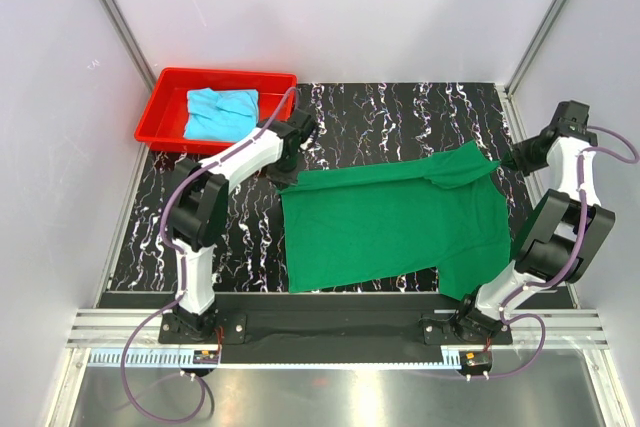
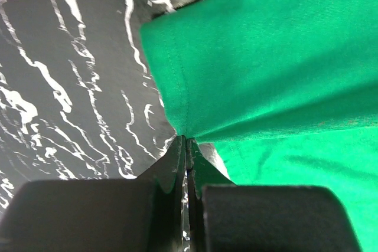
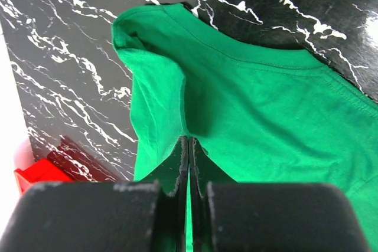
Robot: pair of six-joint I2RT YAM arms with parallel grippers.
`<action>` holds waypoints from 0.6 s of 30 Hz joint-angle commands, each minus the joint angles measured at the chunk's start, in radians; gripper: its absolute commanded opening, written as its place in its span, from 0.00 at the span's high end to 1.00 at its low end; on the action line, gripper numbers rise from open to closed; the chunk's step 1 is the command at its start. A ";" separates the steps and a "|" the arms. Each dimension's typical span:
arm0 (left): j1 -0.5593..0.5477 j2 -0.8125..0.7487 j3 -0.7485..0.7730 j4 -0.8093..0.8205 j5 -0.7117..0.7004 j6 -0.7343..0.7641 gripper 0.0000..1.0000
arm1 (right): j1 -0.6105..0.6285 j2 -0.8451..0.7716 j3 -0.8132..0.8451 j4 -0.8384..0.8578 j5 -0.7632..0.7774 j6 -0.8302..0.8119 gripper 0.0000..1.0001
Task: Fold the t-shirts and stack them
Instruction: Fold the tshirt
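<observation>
Counted two t-shirts: dark green t-shirt (image 1: pixel 390 227) spread across the bench (image 1: pixel 400 112) middle, cyan-blue t-shirt (image 1: pixel 220 112) bunched in one red tray (image 1: pixel 165 107) at the far-left corner. Found left pincer (image 2: pixel 186 143) and right pincer (image 3: pixel 189 141) each pinching green cloth.

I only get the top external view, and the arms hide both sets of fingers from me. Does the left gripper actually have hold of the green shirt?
Observer: Yes. In the left wrist view the left gripper is shut, and the dark green t-shirt puckers into its fingertips at a hemmed edge.
Operator: And the right one?
Observer: The right gripper is shut too, and green cloth shows in the slit between its fingers.
Operator: Which part of the shirt is that?
Observer: The right wrist view shows a raised fold running from the fingers up to what looks like a hemmed sleeve opening.
</observation>
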 commanded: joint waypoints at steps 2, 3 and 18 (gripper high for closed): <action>-0.016 -0.019 -0.022 0.011 0.047 -0.016 1.00 | 0.002 -0.032 -0.023 -0.008 0.054 -0.028 1.00; -0.019 -0.019 -0.027 0.017 0.046 -0.016 1.00 | 0.002 -0.029 -0.033 -0.006 0.057 -0.029 1.00; -0.022 0.005 -0.076 0.040 0.044 -0.017 1.00 | 0.002 -0.010 -0.109 0.038 0.080 -0.049 1.00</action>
